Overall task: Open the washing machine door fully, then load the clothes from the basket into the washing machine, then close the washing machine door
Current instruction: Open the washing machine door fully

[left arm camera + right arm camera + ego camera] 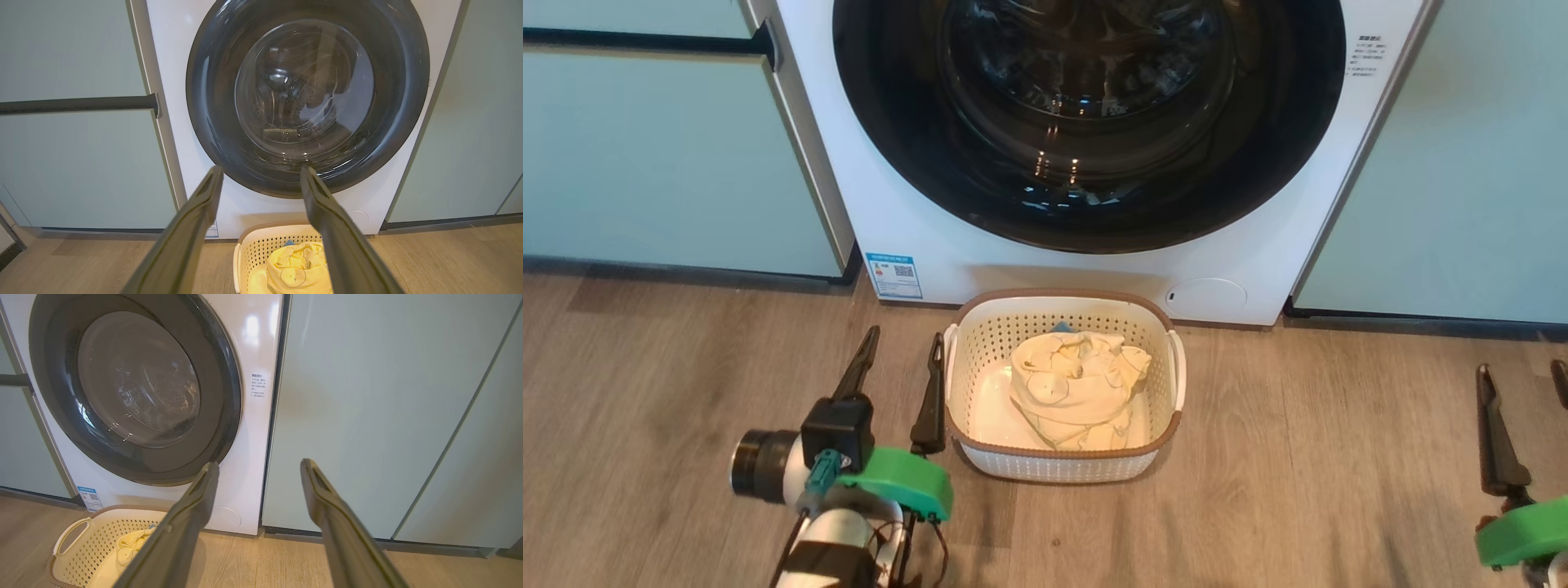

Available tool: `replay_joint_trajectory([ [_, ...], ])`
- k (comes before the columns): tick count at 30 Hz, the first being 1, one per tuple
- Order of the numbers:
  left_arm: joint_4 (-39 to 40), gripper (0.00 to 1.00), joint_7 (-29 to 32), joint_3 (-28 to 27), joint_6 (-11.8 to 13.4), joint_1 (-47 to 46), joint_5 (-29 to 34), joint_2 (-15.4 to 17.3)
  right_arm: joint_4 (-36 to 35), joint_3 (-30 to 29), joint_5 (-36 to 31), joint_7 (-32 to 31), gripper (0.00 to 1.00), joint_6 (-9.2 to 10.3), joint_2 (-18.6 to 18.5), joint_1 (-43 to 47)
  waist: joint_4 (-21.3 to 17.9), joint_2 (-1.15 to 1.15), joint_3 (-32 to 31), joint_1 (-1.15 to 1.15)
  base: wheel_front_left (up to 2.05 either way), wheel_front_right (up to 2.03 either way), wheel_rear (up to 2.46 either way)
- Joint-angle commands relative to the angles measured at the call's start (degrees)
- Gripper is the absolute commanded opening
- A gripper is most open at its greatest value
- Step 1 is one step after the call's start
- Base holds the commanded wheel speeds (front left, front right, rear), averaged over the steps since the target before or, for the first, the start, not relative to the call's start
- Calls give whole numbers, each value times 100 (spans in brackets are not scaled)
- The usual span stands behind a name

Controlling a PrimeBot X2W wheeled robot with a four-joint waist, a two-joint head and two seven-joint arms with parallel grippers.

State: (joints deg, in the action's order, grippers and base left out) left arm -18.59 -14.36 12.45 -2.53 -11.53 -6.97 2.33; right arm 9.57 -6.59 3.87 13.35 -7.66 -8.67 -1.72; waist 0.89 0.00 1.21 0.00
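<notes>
The door (1086, 106) is shut, its black rim flat against the white front of the washer (915, 237), and the steel drum shows dimly through the glass. The washer stands between pale green cabinets (645, 163), with a blue sticker (894, 275) at its lower left corner and a round flap (1207, 298) at its lower right.

The basket (1062, 292) sits on the wood floor (1298, 457) just in front of the washer, below the door. The clothes (1078, 388) lie inside it, a pale yellow heap bunched toward the right side, leaving a bare patch of the basket's floor on the left. A small blue piece (1062, 327) peeks out behind the heap.

The left tool (905, 336) is low over the floor just beside the basket's left wall, its fingers apart and holding nothing (whether the nearer finger touches the white handle cannot be told). Its wrist camera looks along the fingers at the door. The right tool (1521, 367) is at the far right, well apart from the basket, its fingers also spread and empty. Its own camera faces the cabinet panel right of the washer.
</notes>
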Motion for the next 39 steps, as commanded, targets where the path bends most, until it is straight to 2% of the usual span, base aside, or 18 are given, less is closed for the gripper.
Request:
replay_joint_trajectory([
  [1,155,100,-63,-179,4,-284,70,59,-205,93,-7,51,100,17,-121,-348,-7,0,13,0,80,80,-160],
  [26,237,100,-63,-264,-21,-356,-12,56,-172,2,26,81,100,17,-110,-450,-173,0,113,0,117,117,-233],
  [39,267,100,-63,-269,-17,-353,4,55,-107,0,45,107,100,17,-98,-507,-199,0,140,0,47,47,-95],
])
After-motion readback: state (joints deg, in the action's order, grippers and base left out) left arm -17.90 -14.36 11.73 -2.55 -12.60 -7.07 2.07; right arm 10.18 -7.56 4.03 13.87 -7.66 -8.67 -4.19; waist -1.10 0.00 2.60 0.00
